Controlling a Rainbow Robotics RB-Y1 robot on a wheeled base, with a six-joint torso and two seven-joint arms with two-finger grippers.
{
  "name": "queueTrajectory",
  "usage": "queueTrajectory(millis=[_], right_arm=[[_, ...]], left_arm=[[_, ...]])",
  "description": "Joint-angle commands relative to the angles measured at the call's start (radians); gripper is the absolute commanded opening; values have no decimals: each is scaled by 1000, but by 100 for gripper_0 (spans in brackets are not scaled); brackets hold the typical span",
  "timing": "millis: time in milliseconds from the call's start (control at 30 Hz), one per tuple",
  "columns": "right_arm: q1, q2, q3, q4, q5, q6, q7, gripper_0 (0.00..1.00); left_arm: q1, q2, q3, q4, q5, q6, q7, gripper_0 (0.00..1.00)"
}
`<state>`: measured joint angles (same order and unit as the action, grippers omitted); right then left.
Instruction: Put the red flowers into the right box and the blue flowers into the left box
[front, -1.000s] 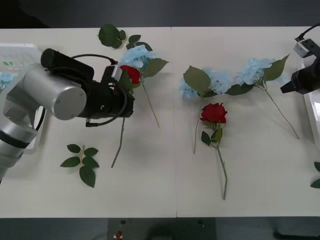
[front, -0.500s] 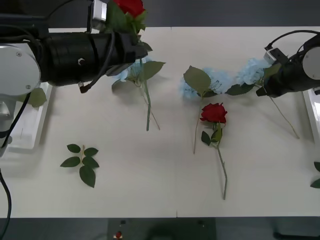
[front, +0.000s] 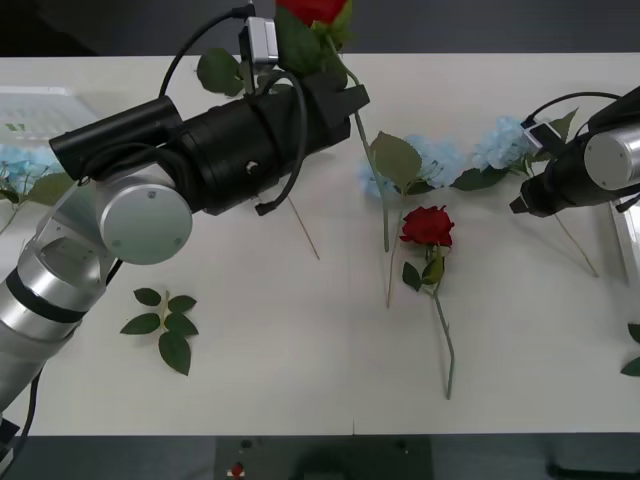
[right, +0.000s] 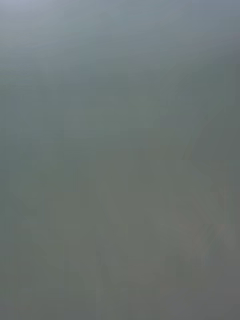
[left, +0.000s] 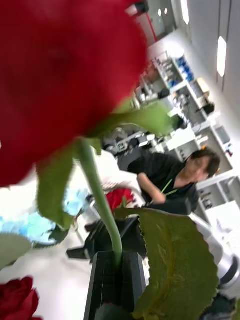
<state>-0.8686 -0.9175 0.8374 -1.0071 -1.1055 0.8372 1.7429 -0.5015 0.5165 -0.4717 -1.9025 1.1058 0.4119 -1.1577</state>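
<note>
The left gripper is clamped on a red rose stem — bloom above it, stem hanging over the worktop; the right gripper is open, beside a blue flower.

Even overhead light; right wrist view grey, featureless blur.

Deep red roses on thin green stems, pale sky-blue flowers with dark green leaves, all on a cream-white worktop, black left pincer gripping green.
</note>
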Motion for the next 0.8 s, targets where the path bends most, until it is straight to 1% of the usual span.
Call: queueTrajectory(millis=[33, 67, 133, 267, 400, 467, 500, 600, 667, 700, 733, 767, 800], right_arm=[[-26, -17, -15, -25, -16, -1, 27, 94], [-26, -21, -17, -31, -20, -1, 27, 96], [-24, -29, -17, -41, -30, -1, 30, 97], [-26, -66, -17, -64, -105, 2, 43, 100], [-24, -164, -17, -166, -234, 33, 70, 100], [-21, -195, -17, -200, -277, 34, 78, 100], [-12, -238, -23, -245, -336, 33, 86, 100], [29, -288, -70, -304, -410, 33, 99, 100], [117, -337, -181, -370, -496, 34, 155, 100], [138, -345, -209, -380, -525, 34, 170, 100], [189, -357, -262, -389, -602, 34, 208, 100], [214, -357, -291, -389, -643, 34, 233, 100], [272, -357, -351, -389, -738, 40, 293, 100]], left_arm=[[-3, -10, -19, -10, -37, -71, -22, 0], [-5, -10, -30, -7, -38, -85, -23, 0], [-5, -10, -42, -3, -40, -102, -22, 0], [-11, -10, -61, 10, -38, -119, -20, 0], [-19, -10, -73, 17, -24, -119, -22, 0], [-19, -10, -74, 19, -26, -119, -22, 0], [-17, -10, -74, 22, -24, -119, -22, 0], [-19, -9, -76, 20, -23, -119, -20, 0], [-20, -9, -79, 20, -18, -117, -20, 0], [-23, -10, -81, 20, -18, -116, -20, 0], [-25, -9, -84, 22, -11, -117, -20, 0], [-25, -9, -85, 20, -11, -117, -22, 0], [-25, -9, -85, 20, -11, -117, -23, 0]])
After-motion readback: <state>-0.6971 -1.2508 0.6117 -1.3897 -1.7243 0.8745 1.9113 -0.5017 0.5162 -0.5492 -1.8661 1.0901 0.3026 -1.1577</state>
